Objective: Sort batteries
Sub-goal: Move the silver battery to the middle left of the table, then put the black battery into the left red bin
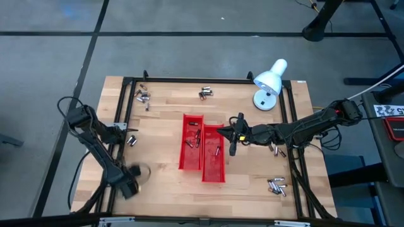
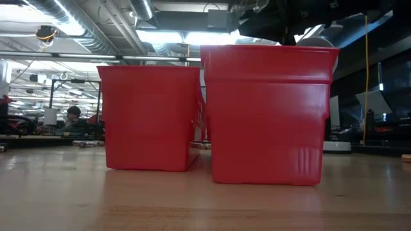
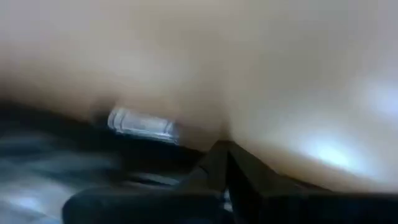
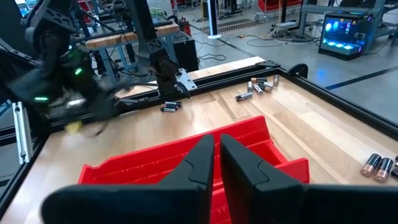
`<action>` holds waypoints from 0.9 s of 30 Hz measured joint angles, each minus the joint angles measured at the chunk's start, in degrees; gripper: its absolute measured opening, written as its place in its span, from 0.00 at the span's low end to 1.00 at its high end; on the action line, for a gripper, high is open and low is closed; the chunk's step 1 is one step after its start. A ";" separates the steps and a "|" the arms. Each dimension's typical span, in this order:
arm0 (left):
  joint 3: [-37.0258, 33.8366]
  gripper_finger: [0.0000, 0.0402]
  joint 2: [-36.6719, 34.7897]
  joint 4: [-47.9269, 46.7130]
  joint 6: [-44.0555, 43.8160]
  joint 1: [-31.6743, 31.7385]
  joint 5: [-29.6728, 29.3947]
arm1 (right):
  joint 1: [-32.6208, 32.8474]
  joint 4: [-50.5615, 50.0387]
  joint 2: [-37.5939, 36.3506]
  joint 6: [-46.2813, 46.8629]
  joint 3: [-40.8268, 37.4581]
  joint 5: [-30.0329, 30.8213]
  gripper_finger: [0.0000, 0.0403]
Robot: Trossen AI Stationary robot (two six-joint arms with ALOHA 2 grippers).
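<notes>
Fingers of the right gripper [image 4: 217,163] sit pressed together, empty, above the red trays [image 4: 155,163].

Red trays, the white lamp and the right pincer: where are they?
Red trays [image 1: 192,120]: high view, far rim of the left tray.
White lamp [image 1: 271,77]: high view, its shade.
Right pincer [image 1: 232,149]: high view, fingertips over the right tray's edge.

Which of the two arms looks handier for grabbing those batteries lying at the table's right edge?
Probably the right. Its gripper hangs over the red trays, near those batteries; the left gripper is moving, shut, by the near left corner.
</notes>
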 joint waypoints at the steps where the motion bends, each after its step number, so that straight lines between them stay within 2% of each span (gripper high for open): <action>1: -0.17 0.00 -0.90 -2.20 0.45 0.26 -2.87 | 0.00 -0.03 0.00 0.00 0.00 0.02 0.08; 6: 1.42 0.00 -8.80 -7.82 -0.64 2.45 -10.21 | 0.00 0.17 0.04 0.02 -0.04 -0.42 0.08; 15: 1.81 0.00 -23.02 -9.10 -10.65 4.91 -22.90 | 0.00 -0.26 0.06 0.00 -0.04 0.15 0.08; 20: 1.85 0.00 -26.12 -9.23 -12.36 9.62 -24.73 | 0.00 -1.68 0.09 -0.29 -0.04 0.26 0.08; 23: 1.85 0.00 -25.99 -10.31 -13.19 15.13 -26.30 | 0.00 -4.52 0.09 -1.20 -0.04 2.59 0.08; 27: 1.85 0.00 -25.28 -9.85 -7.27 23.19 -26.09 | 0.00 -7.66 0.11 -1.44 -0.04 6.11 0.08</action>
